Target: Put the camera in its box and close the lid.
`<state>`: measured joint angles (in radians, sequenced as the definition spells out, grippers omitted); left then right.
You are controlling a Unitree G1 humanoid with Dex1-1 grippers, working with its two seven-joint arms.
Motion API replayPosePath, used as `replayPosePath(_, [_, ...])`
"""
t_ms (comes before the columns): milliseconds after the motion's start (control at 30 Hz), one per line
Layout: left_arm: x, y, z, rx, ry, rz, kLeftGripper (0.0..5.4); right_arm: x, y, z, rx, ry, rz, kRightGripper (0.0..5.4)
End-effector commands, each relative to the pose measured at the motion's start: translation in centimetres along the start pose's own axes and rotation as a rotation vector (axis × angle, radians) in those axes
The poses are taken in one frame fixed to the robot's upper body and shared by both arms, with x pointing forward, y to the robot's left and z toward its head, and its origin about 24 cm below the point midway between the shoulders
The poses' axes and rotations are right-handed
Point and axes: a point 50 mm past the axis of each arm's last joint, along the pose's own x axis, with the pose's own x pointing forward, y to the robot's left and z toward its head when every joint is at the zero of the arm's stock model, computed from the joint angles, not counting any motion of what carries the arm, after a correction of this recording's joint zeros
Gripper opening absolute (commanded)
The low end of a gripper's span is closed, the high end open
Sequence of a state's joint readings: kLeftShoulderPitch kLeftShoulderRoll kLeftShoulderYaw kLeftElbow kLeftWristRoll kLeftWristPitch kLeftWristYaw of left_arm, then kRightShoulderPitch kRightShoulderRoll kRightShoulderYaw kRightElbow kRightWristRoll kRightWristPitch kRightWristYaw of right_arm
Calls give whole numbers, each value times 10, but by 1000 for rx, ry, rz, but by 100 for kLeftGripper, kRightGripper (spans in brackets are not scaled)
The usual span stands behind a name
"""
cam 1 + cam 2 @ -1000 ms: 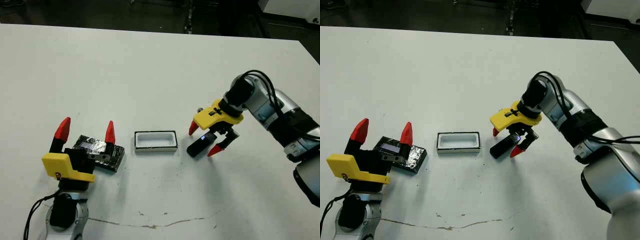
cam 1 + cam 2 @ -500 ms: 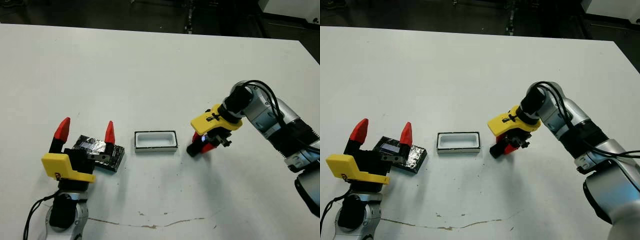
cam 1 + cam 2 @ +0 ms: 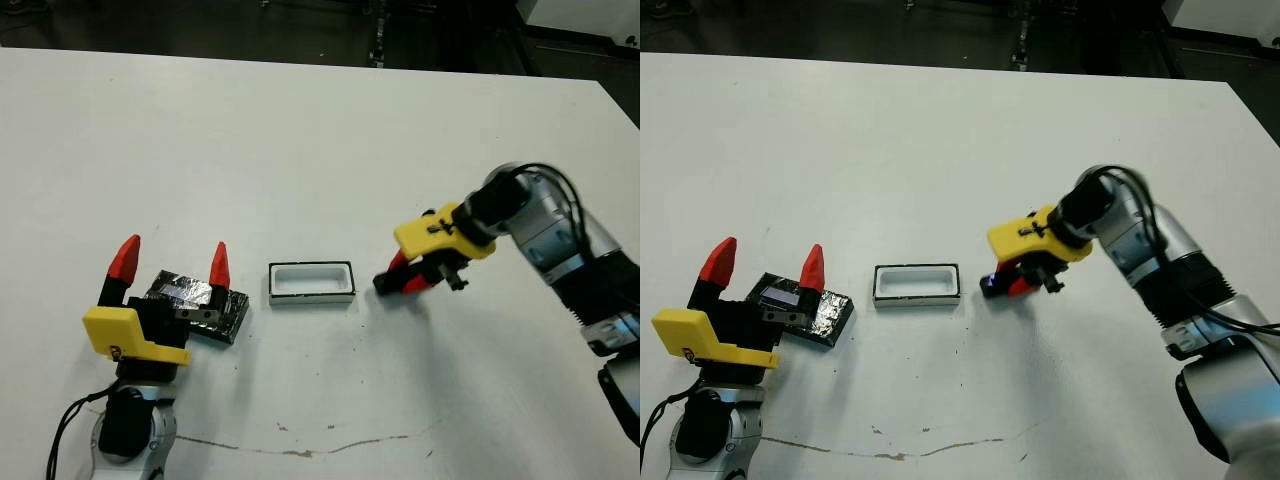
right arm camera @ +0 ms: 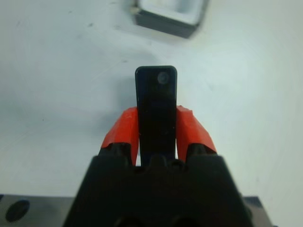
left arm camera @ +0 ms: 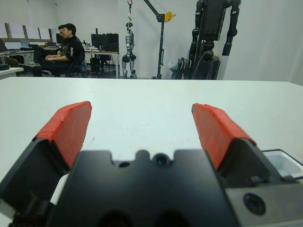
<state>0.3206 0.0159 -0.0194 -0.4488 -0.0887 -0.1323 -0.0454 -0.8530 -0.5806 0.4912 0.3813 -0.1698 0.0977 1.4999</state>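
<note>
Right gripper (image 3: 404, 284) now clamped on camera (image 4: 156, 106), still down at the table just right of box (image 3: 311, 281); a second ago fingers straddled it open. Grasp done, placing next. Left gripper (image 3: 170, 263) spread wide, holding nothing, over lid (image 3: 196, 304) left of box.

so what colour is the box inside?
White, with a thin dark rim: the box shows best in the left eye view.
</note>
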Motion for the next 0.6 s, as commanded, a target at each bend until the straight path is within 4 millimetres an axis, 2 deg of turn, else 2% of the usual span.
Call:
replayPosePath(33, [-3,0,-2,6,17,3,540,-21,-9,-5,84,-49,-102,166])
replayPosePath(133, [-3,0,-2,3,20,-2,540,-31,-15,-7,192,-107,-161,166])
replayPosePath(267, [-3,0,-2,5,19,5,540,-37,-19,5,243,-208,-251,166])
replayPosePath(433, [-1,0,-2,-1,15,-2,540,-34,-23,27,373,-303,-336,166])
replayPosePath(600, [0,0,-2,-1,15,-3,540,-17,-21,47,417,-423,-318,166])
